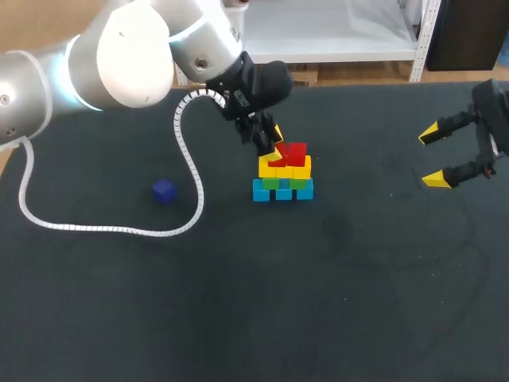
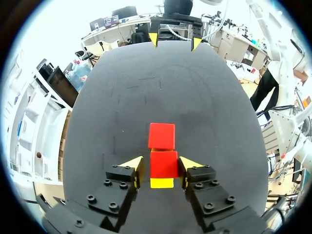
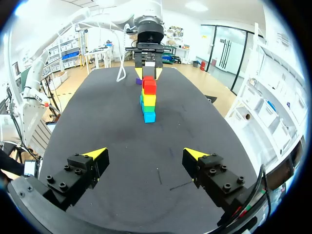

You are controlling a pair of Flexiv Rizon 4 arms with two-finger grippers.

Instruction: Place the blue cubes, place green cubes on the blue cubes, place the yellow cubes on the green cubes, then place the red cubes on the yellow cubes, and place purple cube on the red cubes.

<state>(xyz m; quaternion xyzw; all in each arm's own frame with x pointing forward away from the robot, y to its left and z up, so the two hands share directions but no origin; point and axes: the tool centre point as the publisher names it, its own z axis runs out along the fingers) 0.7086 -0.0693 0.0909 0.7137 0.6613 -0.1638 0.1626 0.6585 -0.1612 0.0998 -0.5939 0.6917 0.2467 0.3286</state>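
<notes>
A cube stack stands mid-table: blue cubes (image 1: 283, 191) at the bottom, green cubes (image 1: 280, 182) on them, yellow cubes (image 1: 296, 170) above, red on top. My left gripper (image 1: 270, 143) hangs over the stack's left end. In the left wrist view its fingers straddle one red cube (image 2: 163, 164) with narrow gaps on both sides, so it is open. This cube rests on a yellow cube (image 2: 161, 183), and a second red cube (image 2: 161, 135) lies just ahead. The purple cube (image 1: 164, 191) sits alone on the mat to the left. My right gripper (image 1: 445, 155) is open and empty at the far right.
A white coiled cable (image 1: 111, 229) from the left arm loops across the black mat (image 1: 334, 302), passing close to the purple cube. The right wrist view shows the stack (image 3: 148, 100) straight ahead, with the left gripper (image 3: 146, 73) above it.
</notes>
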